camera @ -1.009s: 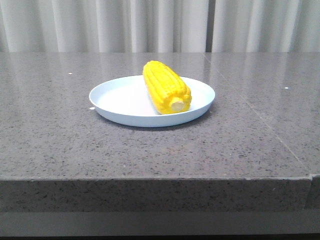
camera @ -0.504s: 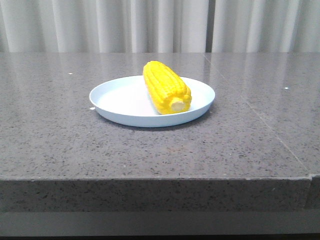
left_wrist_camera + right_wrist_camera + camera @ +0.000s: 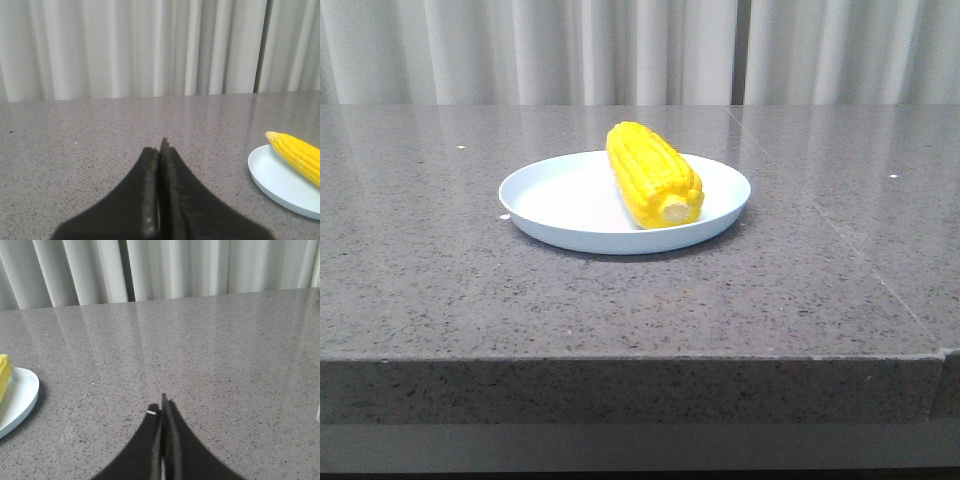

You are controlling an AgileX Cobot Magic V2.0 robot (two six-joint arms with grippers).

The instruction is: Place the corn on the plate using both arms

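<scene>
corn (image 3: 651,176): bright yellow cob, lying on the plate, right of plate centre in the front view, long axis running front to back, pale cut stub end facing the camera near the plate's front rim, tapered tip toward the far rim
corn in wrist views: left wrist view shows the tip end and part of the body (image 3: 297,154); right wrist view shows just a yellow sliver at the frame edge (image 3: 3,374)
plate (image 3: 555,200): round, shallow, pale blue-white, low raised rim, flat on the bench, left part of its surface bare
plate in wrist views: partly in frame in both, (image 3: 272,178) and (image 3: 20,395)
bench (image 3: 620,310): grey speckled stone top, glossy, thick front edge visible, a seam runs diagonally on the right side
left claw (image 3: 161,150): clenched, 2 dark fingers pressed together, nothing between them, above bare bench, well apart from plate and corn
right claw (image 3: 163,407): clenched, fingers pressed flat together, holding nothing, above bare bench, well apart from the plate
small white speck (image 3: 151,412): on the bench just beside the right claw tip
backdrop: pale pleated curtain (image 3: 620,50) behind the bench
front view: neither arm in frame
</scene>
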